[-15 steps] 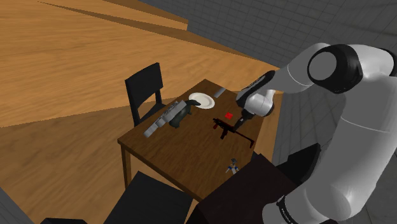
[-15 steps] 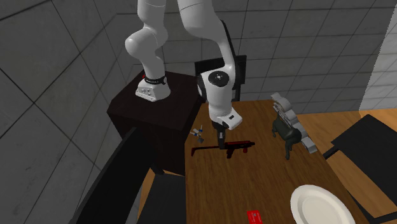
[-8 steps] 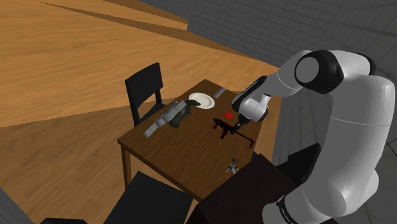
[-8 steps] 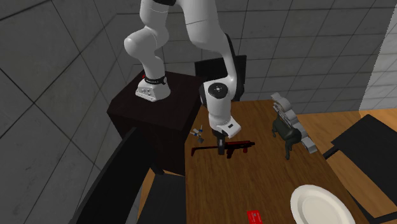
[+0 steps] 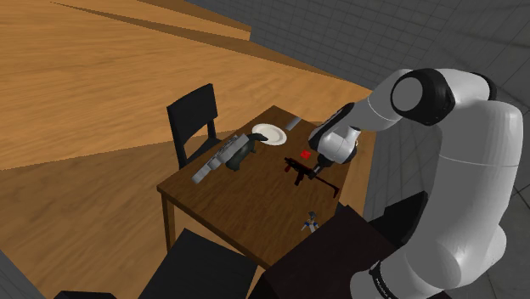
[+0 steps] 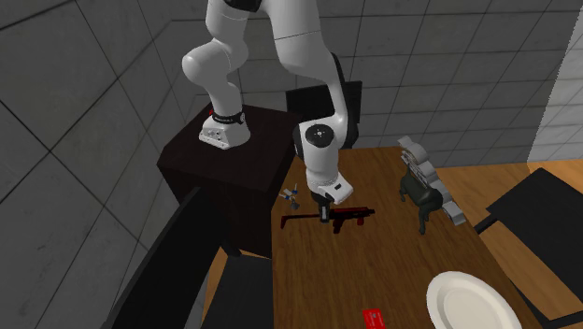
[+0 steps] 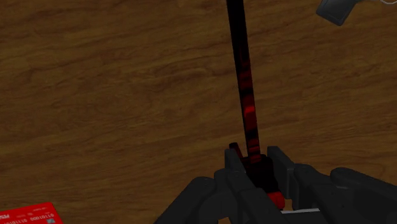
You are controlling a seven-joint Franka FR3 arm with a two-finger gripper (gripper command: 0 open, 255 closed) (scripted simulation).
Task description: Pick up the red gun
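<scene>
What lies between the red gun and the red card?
Nothing; only bare table between the red gun and the red card, clearest in the second exterior view.

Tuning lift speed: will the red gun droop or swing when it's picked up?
Probably stiff: the red gun reads as one straight, thin bar. It may pivot in the grasp, since its long thin part juts far past the gripper. Slim, so probably light.

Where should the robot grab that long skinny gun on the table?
The gun stands upright on the table, so come from straight above and grip across its thicker middle. The long thin end would likely tip.
</scene>
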